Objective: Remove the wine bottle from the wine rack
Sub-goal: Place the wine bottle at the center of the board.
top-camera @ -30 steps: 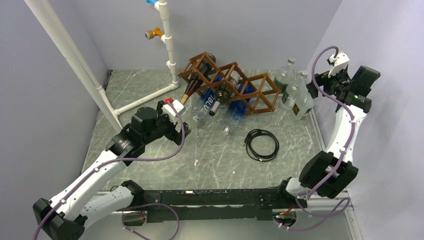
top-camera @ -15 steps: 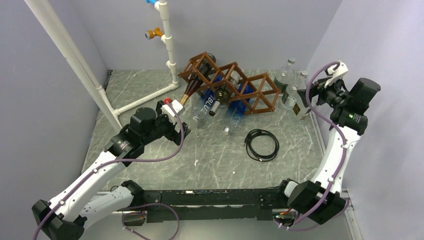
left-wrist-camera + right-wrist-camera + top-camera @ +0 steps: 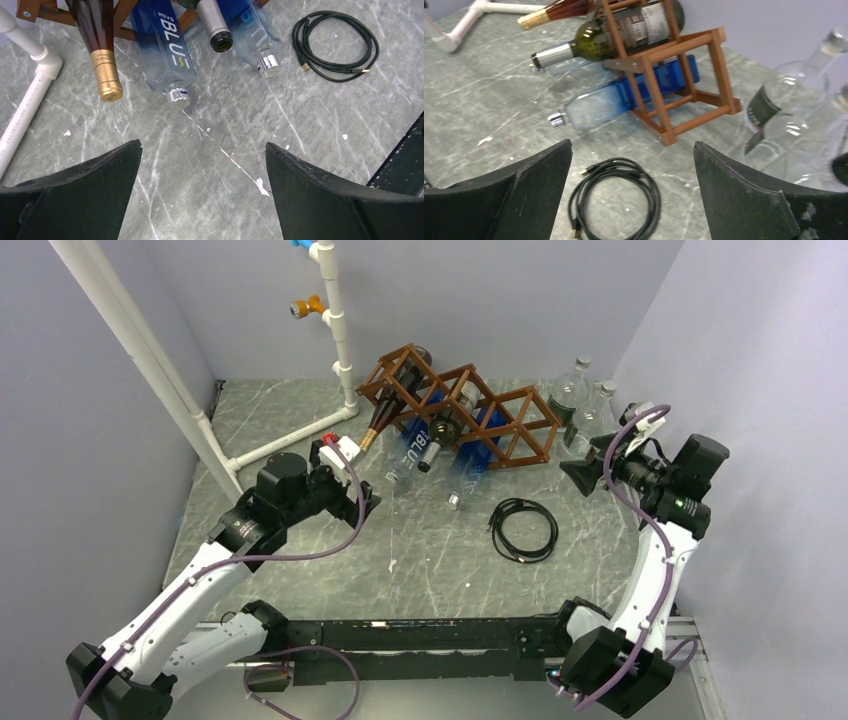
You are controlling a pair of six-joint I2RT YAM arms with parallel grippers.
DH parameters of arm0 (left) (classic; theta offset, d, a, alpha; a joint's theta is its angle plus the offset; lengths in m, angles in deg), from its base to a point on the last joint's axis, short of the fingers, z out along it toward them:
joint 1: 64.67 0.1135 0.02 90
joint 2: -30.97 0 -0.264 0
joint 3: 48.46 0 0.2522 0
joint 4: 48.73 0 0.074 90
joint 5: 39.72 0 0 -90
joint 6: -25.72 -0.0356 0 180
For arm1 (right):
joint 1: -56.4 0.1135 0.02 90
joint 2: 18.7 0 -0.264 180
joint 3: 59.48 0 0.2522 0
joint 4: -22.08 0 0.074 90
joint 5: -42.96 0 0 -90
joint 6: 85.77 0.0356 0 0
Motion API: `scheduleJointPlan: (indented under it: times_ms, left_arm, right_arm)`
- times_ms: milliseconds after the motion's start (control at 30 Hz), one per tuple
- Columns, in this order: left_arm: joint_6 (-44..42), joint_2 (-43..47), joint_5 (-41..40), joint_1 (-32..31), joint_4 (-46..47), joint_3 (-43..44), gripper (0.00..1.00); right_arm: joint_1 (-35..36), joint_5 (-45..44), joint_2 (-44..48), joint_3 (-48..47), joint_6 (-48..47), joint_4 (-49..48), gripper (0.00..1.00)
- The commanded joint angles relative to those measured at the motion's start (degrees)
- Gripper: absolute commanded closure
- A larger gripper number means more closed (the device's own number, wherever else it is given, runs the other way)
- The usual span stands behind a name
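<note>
The brown lattice wine rack [image 3: 505,425] stands at the back of the table and also shows in the right wrist view [image 3: 659,75]. A dark wine bottle with a gold cap [image 3: 102,55] and a green wine bottle with a grey cap [image 3: 609,40] lie in its cells, necks pointing out towards me. Two blue glass bottles [image 3: 165,50] lie under them. My left gripper [image 3: 365,502] is open and empty, high over the table in front of the gold cap. My right gripper [image 3: 580,472] is open and empty, right of the rack, facing it.
Several clear glass bottles [image 3: 580,410] stand at the back right, close behind my right gripper. A coiled black cable [image 3: 523,529] lies on the table in front of the rack. A white pipe frame [image 3: 335,340] stands at the back left.
My right arm has swung left and back towards me, from beside the clear bottles to a spot facing the rack. My left arm has barely moved.
</note>
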Motion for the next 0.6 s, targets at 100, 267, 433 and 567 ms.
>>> scheduleJointPlan:
  times_ms: [100, 267, 433, 567]
  left_arm:
    - [7.88, -0.82, 11.11, 5.42, 7.22, -0.41, 0.01]
    - [16.30, -3.58, 19.43, 10.04, 13.23, -1.16, 0.00]
    - [24.91, -8.00, 22.02, 14.21, 19.48, -1.82, 0.01]
    - [25.58, -13.28, 16.77, 15.64, 17.45, 1.67, 0.01]
  right_arm:
    - [-0.09, 10.08, 5.05, 11.04, 4.32, -5.60, 0.06]
    - [-0.12, 11.22, 9.33, 15.51, 7.55, -9.17, 0.04]
    - [-0.03, 10.99, 10.10, 17.07, 10.50, -12.08, 0.04]
    - [0.49, 9.63, 9.95, 17.07, 9.94, -11.63, 0.04]
